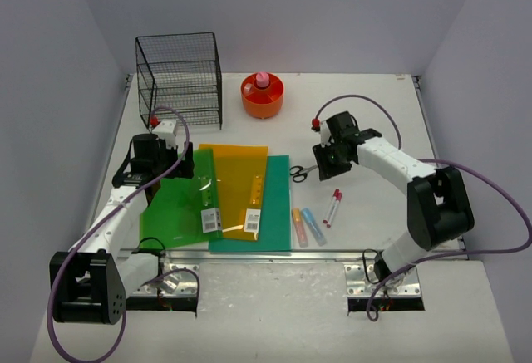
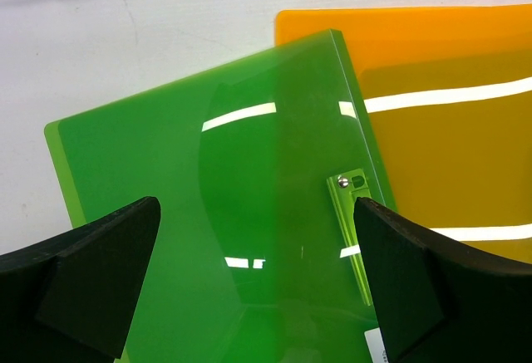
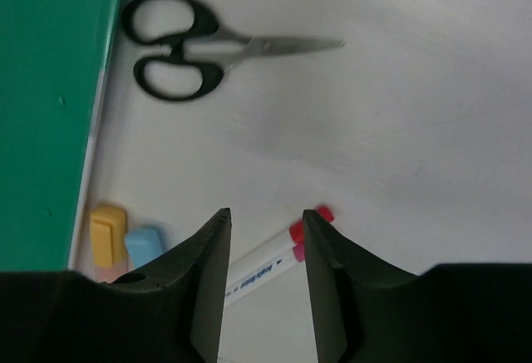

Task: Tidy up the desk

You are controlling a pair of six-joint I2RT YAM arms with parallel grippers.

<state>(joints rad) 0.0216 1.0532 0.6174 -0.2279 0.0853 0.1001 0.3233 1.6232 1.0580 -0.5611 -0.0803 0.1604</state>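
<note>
So the table (image 1: 374, 114) is the big white top that fills the space in front of both arms, with grey walls around it and a metal rail along the near edge. There's plenty on it.

At the back left sits a black wire rack (image 1: 179, 80), and just right of it an orange round tub (image 1: 263, 97) with something pink on top. In the near middle lie three flat folders, overlapping. The green folder (image 2: 208, 238) is on the left and tilted, with its edge lying over the orange folder (image 2: 449, 130), and a teal folder (image 1: 278, 213) sits under both.

The left fingers (image 2: 91, 280) are spread wide with nothing in them, hanging right above the green folder.

The right fingers (image 3: 208, 280) are only narrowly apart and aren't gripping anything. They're up off the table with the black-handled scissors (image 3: 191, 47) ahead of them, just beside the teal folder's edge. Two red-capped markers (image 3: 274, 259) lie side by side below the gap. A yellow highlighter (image 3: 108, 234) and a blue highlighter (image 3: 143, 245) sit next to each other, between the markers and the teal folder.
</note>
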